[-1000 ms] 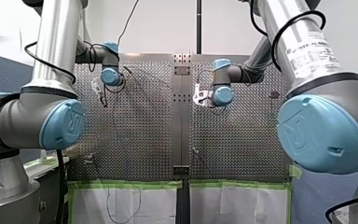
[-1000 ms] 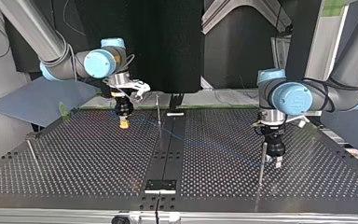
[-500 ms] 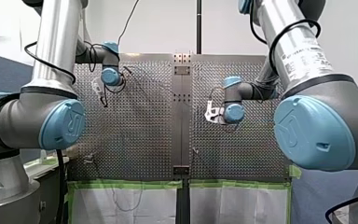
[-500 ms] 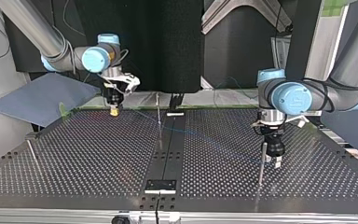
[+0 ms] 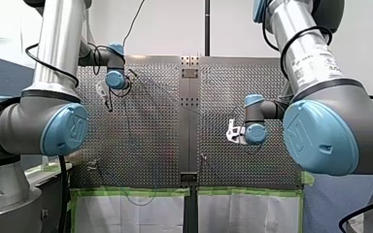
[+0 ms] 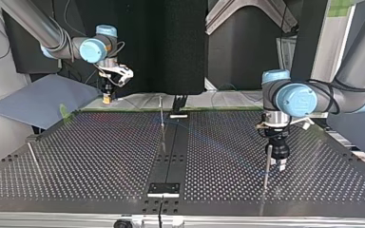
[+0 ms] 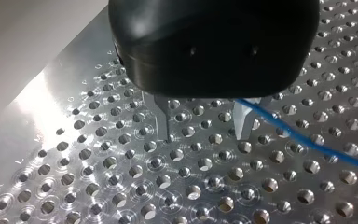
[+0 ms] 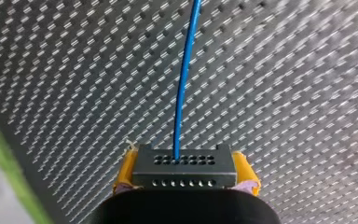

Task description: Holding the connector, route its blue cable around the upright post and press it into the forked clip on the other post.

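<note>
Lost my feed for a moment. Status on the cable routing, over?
Right gripper shut on connector, blue cable trailing out. Left gripper open beside a post, cable crossing one finger. No obstruction seen.

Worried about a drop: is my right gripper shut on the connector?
Shut: my right gripper has its yellow pads pressed against both sides of the black connector, with the blue cable leaving its front face.

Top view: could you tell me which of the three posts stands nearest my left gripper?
The post at the view's right, just beside my left gripper; the middle post and the left post stand far from it.
</note>
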